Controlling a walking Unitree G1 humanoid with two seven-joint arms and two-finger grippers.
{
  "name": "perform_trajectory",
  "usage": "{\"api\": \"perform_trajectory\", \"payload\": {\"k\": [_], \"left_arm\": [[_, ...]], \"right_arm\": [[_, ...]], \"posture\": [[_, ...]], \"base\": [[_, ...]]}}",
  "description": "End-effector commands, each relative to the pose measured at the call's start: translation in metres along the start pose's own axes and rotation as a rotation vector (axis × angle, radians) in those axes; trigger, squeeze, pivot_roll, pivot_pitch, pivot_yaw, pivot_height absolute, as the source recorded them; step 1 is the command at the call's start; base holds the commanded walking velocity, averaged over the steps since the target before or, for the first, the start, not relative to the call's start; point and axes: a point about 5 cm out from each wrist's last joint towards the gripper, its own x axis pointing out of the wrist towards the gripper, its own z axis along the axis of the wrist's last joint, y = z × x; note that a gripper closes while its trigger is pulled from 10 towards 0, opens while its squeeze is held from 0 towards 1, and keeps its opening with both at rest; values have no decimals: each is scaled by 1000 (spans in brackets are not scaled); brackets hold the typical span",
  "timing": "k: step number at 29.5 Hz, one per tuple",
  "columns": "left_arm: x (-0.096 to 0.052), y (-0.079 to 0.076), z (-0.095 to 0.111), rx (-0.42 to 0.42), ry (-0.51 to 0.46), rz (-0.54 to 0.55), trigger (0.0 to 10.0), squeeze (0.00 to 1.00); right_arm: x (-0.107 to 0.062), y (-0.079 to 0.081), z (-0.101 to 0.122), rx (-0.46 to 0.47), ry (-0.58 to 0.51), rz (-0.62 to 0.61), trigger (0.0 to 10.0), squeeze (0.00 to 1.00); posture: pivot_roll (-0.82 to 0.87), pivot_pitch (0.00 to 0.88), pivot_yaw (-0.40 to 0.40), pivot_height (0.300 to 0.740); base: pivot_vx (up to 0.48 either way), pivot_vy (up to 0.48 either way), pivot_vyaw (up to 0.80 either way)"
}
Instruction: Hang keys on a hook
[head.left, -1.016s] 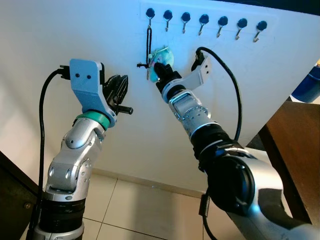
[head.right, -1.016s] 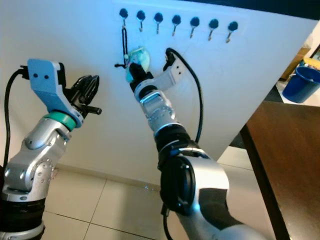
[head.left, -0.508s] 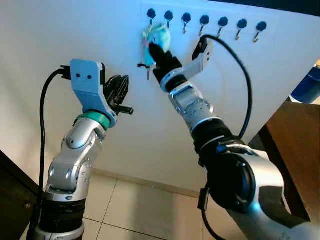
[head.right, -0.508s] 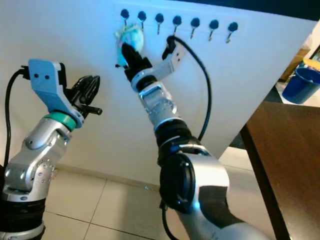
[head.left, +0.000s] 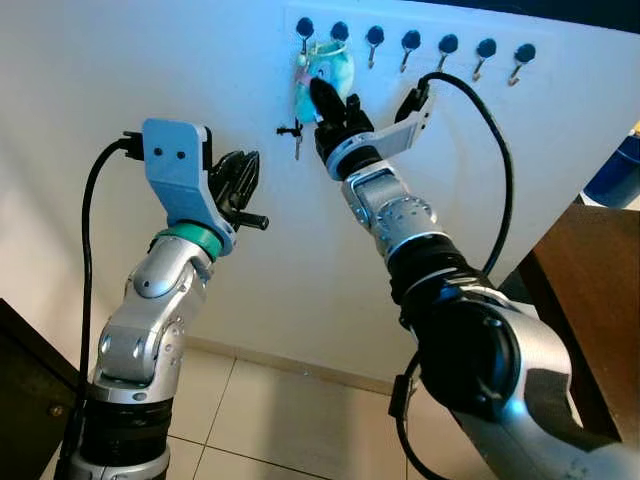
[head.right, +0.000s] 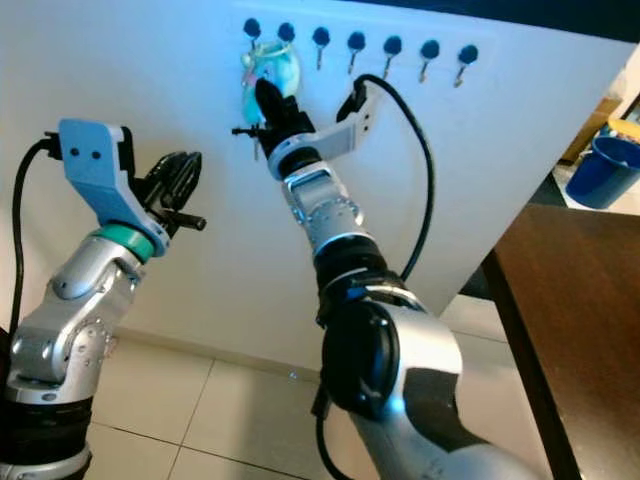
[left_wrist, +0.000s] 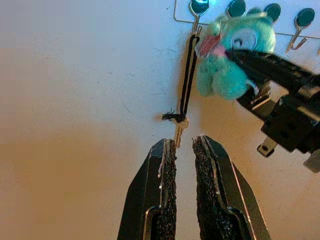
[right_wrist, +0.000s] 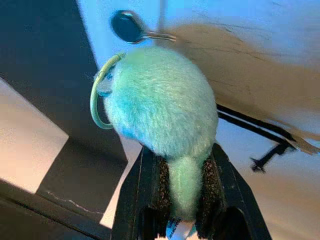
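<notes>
A teal plush keychain (head.left: 325, 72) with a green ring (right_wrist: 97, 97) is pinched in my right gripper (head.left: 322, 95), which is shut on it and raised against the white wall. The plush sits just under the first two hooks (head.left: 339, 32) of a row of black-capped hooks (head.left: 410, 42). The ring lies close beside one hook (right_wrist: 127, 26); I cannot tell if it is over it. A black lanyard (left_wrist: 189, 70) with a small key (left_wrist: 178, 132) hangs from the leftmost hook (head.left: 304, 28). My left gripper (head.left: 240, 178) is partly open and empty, lower left of the lanyard.
A brown table (head.right: 580, 320) stands at the right, with a blue bucket (head.right: 600, 165) beyond it. Tiled floor (head.left: 260, 420) runs along the foot of the wall. Dark furniture (head.left: 25, 380) sits at the lower left.
My right gripper has lifted the plush from beside the hanging key up to the level of the first two hooks. The left arm has stayed still.
</notes>
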Motion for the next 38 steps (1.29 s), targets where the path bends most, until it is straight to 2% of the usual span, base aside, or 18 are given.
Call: {"api": "perform_trajectory", "payload": {"k": [1, 7, 17, 21, 23, 26, 28, 29, 30, 31, 33, 35, 37, 38], "left_arm": [[-3, 2, -5, 1, 16, 3, 10000, 0], [-3, 1, -5, 0, 16, 3, 10000, 0], [-3, 1, -5, -1, 18, 2, 10000, 0], [-3, 1, -5, 0, 18, 2, 10000, 0], [-3, 1, -5, 0, 18, 1, 10000, 0], [-3, 1, -5, 0, 19, 1, 10000, 0], [-3, 1, -5, 0, 19, 0, 10000, 0], [-3, 1, -5, 0, 19, 0, 10000, 0], [-3, 1, -5, 0, 19, 0, 10000, 0], [-3, 1, -5, 0, 19, 0, 10000, 0], [-3, 1, -5, -1, 20, -1, 10000, 0], [-3, 1, -6, -1, 21, -2, 10000, 0], [-2, 0, -5, -2, 20, -4, 10000, 0], [-2, 0, -5, -2, 20, -4, 10000, 0]], "right_arm": [[1, -1, -5, 55, -1, -46, 10000, 0], [-1, -9, -8, 68, 0, -139, 10000, 0], [-1, -9, -3, 73, -18, -156, 10000, 0], [-1, -11, -4, 20, -7, -161, 10000, 0], [-2, -11, -6, -65, 8, -148, 10000, 0], [-2, -10, -7, -112, 20, -134, 10000, 0], [-1, -6, -8, -232, 30, -95, 10000, 0], [-1, -6, -8, -232, 30, -95, 10000, 0], [0, -2, -7, -319, 24, -68, 10000, 0], [0, -2, -7, -319, 24, -68, 10000, 0], [3, 8, -3, -414, 1, -5, 10000, 0], [5, 13, -2, -412, -6, 15, 10000, 0], [8, 19, 0, -351, -15, 21, 10000, 0], [8, 19, 0, -351, -15, 21, 10000, 0]], "posture": [[110, 94, 66, 740], [112, 94, 65, 740], [110, 96, 66, 740], [110, 95, 67, 740], [110, 95, 69, 740], [110, 95, 69, 740], [109, 95, 70, 740], [109, 95, 70, 740], [107, 95, 71, 740], [107, 95, 71, 740], [103, 96, 74, 740], [102, 94, 74, 740], [104, 95, 74, 740], [104, 95, 74, 740]], "base": [[0, 0, 0], [0, 0, 0], [0, 0, 0], [0, 0, 0], [0, 0, 0], [0, 0, 0], [0, 0, 0], [0, 0, 0], [0, 0, 0], [0, 0, 0], [0, 0, 0], [0, 0, 0], [0, 0, 0], [0, 0, 0]]}}
